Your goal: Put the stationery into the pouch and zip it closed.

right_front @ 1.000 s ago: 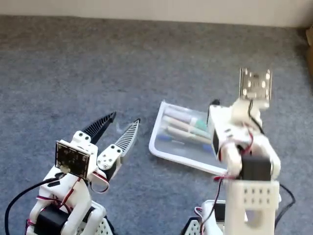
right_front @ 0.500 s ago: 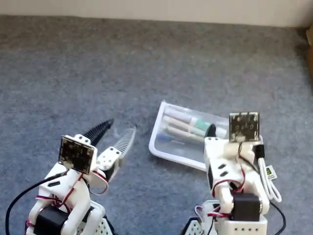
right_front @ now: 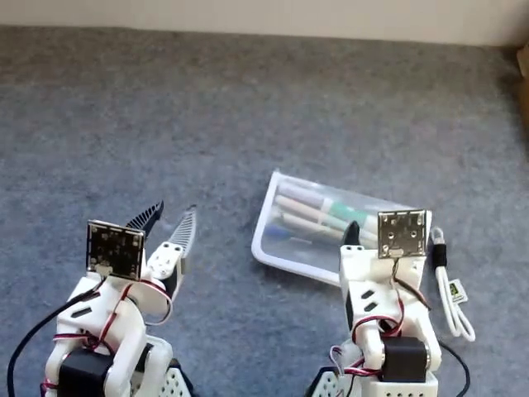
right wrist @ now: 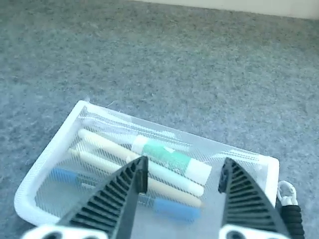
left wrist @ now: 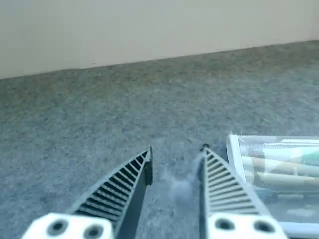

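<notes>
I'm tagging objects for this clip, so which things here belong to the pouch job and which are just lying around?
Part of the job:
- mesh pouch
- pens and a green-banded marker, inside the pouch
- left gripper and right gripper, both open

Just lying about:
- white cable on the grey carpet, beside the right arm

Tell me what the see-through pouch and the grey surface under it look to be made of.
The see-through rectangular pouch with white edging: likely fine plastic mesh, slightly shiny; a grid pattern shows over the pens inside. The grey surface: probably short-pile carpet or felt, matte, with fuzzy speckled fibres.
</notes>
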